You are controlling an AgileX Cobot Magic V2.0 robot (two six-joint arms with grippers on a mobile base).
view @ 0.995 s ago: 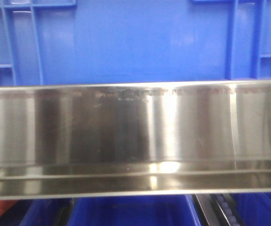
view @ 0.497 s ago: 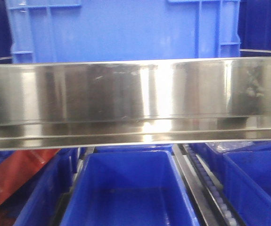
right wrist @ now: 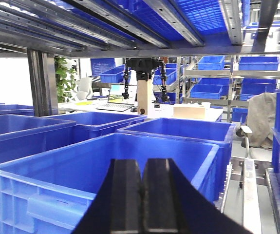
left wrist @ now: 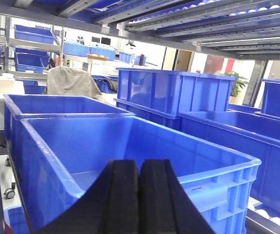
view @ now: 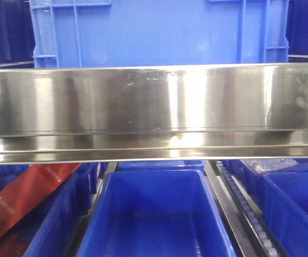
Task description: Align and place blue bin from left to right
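In the front view the blue bin (view: 159, 32) stands on the upper shelf level, directly behind a broad polished steel rail (view: 154, 112) that crosses the whole frame; its smooth side panel faces the camera, with raised ribs near both corners, and its lower edge is hidden by the rail. Under the rail an open blue crate (view: 154, 214) sits in the middle lane, a roller track (view: 245, 209) runs along its right side, and a red carton (view: 22, 201) lies tilted in the lane to the left. The left pincer (left wrist: 139, 195) has its black fingers pressed together with nothing between them, hanging over the near rim of an empty blue crate (left wrist: 130, 156). The right pincer (right wrist: 140, 197) is likewise pressed together and empty, above another empty blue crate (right wrist: 96, 170).
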